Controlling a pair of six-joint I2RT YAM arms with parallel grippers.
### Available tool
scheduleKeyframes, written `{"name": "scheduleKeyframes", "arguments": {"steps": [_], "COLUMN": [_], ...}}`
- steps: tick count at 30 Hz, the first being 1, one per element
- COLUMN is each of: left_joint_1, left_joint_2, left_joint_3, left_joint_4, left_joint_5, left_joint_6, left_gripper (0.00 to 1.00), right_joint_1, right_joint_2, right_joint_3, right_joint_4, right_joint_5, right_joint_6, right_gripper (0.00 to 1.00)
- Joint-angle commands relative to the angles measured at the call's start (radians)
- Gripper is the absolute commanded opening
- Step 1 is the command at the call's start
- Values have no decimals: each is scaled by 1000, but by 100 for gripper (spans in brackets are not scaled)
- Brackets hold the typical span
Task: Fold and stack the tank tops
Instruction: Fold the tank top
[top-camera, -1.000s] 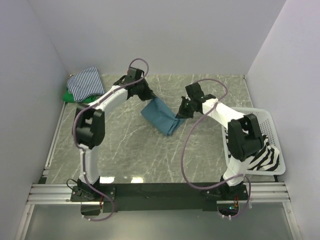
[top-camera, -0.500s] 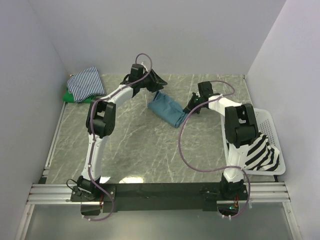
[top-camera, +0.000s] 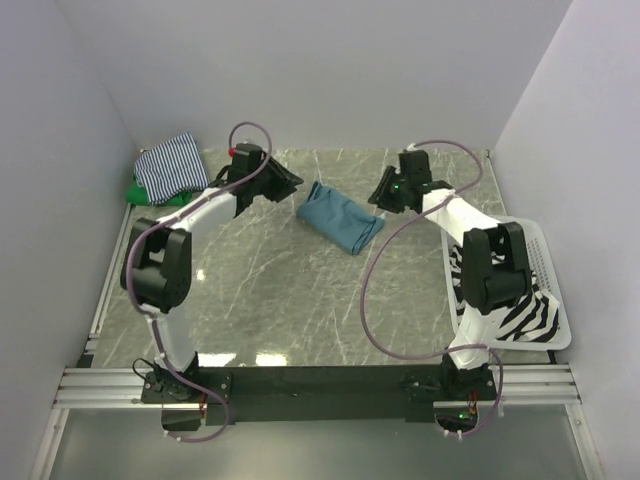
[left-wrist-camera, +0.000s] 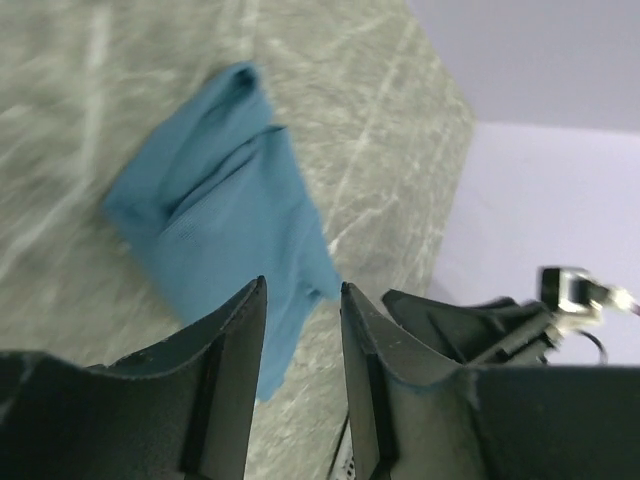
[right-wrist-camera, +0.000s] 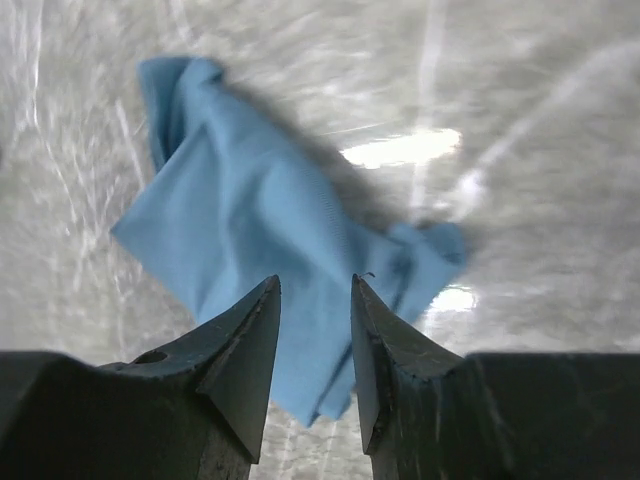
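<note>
Teal-blue tank top (top-camera: 340, 218) lies roughly folded into a loose oblong on the marble-patterned table (top-camera: 280, 290) in the overhead view. It sits between the two sets of fingers. The left gripper (top-camera: 293, 183) hangs just off one end and the right gripper (top-camera: 379, 195) just off the other, and neither touches the cloth. Well to the left of the left gripper, a navy-white striped top (top-camera: 168, 165) rests on a green top (top-camera: 138, 192) in the corner. Behind the right arm, a black-white striped top (top-camera: 520, 318) lies inside a white lattice basket (top-camera: 545, 240).

From the left wrist, the fingers (left-wrist-camera: 240, 330) stand apart with nothing between them. The teal cloth lies ahead of and below the tips, clear of both.

From the right wrist, the fingers (right-wrist-camera: 250, 350) are likewise parted and empty. The top spreads just beyond the tips, with a bunched corner off to one side.

The fabric looks light and limp. Lifted by a single point, it would likely sag and come unfolded. The safer hold seems to be a pinch through all layers at each end, one gripper per end.
</note>
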Motion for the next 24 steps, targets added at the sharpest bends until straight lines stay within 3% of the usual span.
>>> {"name": "scheduleKeyframes", "arguments": {"steps": [1, 12, 18, 24], "left_joint_1": [-11, -5, 41, 110], "left_joint_2": [-66, -118, -164, -213], "left_joint_3": [-103, -228, -274, -310], "left_joint_4": [-45, -48, -79, -100], "left_joint_5": [-134, -114, -113, -109], "left_joint_6": [-80, -92, -80, -51], "left_gripper": [41, 41, 41, 40], "right_joint_1": [104, 275, 395, 513], "right_joint_2": [-26, 97, 98, 107], "right_joint_3": [40, 43, -15, -6], "right_joint_4": [-39, -140, -85, 102], "right_joint_5": [119, 211, 90, -90], "right_joint_6": [-118, -112, 32, 236], "right_gripper": [42, 42, 42, 42]}}
